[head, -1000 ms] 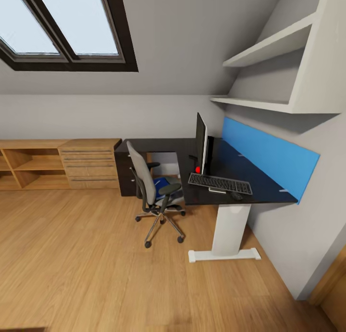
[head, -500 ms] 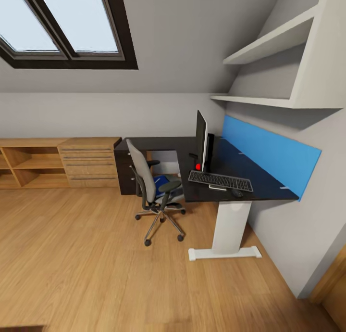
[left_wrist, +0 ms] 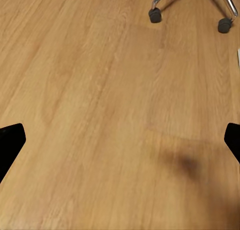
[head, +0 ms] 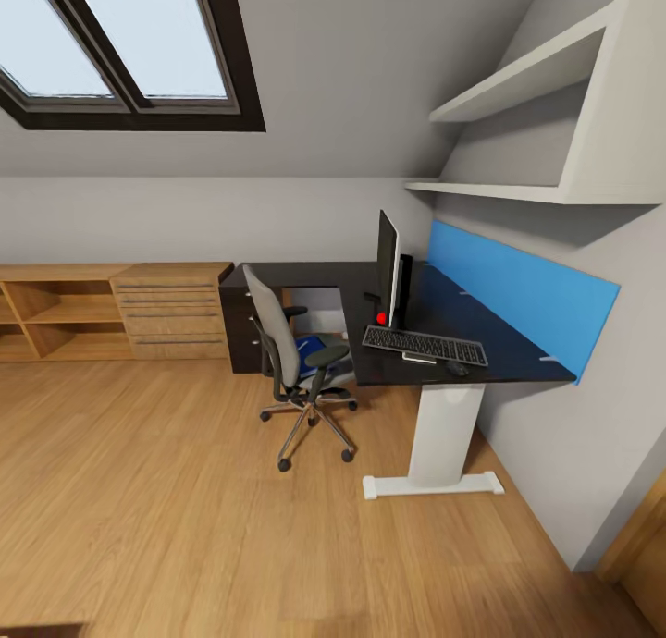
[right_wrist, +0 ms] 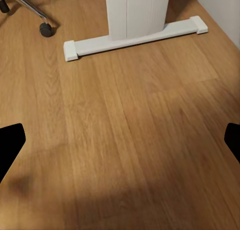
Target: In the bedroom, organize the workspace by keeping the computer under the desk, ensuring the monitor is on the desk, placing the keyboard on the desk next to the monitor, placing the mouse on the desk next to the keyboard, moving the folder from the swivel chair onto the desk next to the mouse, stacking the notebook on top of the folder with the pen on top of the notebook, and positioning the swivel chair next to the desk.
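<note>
The desk (head: 435, 319) stands against the right wall on a white pedestal leg (right_wrist: 135, 10). On its black top the monitor (head: 387, 266) stands edge-on, with the keyboard (head: 424, 346) in front of it and the mouse (head: 456, 369) at the keyboard's near end. A small pale flat item (head: 418, 359) lies by the keyboard. The swivel chair (head: 277, 342) sits at the desk's inner corner with the blue folder (head: 313, 349) on its seat. I cannot make out the computer, notebook or pen. My left gripper (left_wrist: 120, 140) and right gripper (right_wrist: 120, 140) hang open over bare floor.
A light wooden drawer unit (head: 171, 312) and open shelving (head: 55, 319) line the back wall. White wall shelves (head: 518, 88) hang above the desk. Chair casters (left_wrist: 155, 15) roll on wide wooden floor. A wooden door frame (head: 638, 536) shows at the right edge.
The whole head view has shifted slightly, so the camera has moved. The desk, chair and items on them hold their places.
</note>
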Controlling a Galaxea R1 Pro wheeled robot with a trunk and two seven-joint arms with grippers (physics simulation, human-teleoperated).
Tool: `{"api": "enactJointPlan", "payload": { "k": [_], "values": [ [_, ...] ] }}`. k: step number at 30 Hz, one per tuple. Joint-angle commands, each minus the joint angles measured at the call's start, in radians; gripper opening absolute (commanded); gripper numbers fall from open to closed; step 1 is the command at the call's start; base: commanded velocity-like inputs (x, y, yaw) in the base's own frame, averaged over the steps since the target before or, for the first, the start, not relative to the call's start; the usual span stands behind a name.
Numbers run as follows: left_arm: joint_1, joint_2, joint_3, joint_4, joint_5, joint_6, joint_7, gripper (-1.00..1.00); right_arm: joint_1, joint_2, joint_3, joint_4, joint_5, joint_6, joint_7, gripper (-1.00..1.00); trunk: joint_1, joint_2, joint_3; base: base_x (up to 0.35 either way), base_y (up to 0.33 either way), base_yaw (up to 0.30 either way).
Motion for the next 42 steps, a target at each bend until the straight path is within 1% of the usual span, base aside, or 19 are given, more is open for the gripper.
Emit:
{"api": "enactJointPlan", "payload": {
  "k": [1,10,21,42],
  "values": [
    [-0.001,0.001,-0.006,0.001,0.002,-0.003,0.009,1.00,-0.001,0.000,-0.001,0.000,-0.002,-0.003,-0.001,1.00,0.000,0.000,-0.001,0.000,0.000,0.000],
    [-0.001,0.001,-0.007,0.009,-0.004,-0.002,0.009,1.00,-0.001,0.000,-0.001,0.000,-0.002,-0.003,-0.001,1.00,0.000,0.000,-0.001,0.000,0.000,0.000],
    [-0.001,0.001,-0.020,0.016,-0.005,-0.001,0.008,1.00,-0.001,-0.001,-0.001,0.000,-0.002,-0.002,-0.001,1.00,0.000,0.000,-0.001,0.000,0.000,0.000],
    [-0.001,0.001,-0.020,0.017,-0.004,0.000,0.010,1.00,-0.001,-0.001,-0.001,0.000,-0.002,-0.003,-0.001,1.00,0.000,0.000,-0.001,0.000,0.000,0.000]
  ]
}}
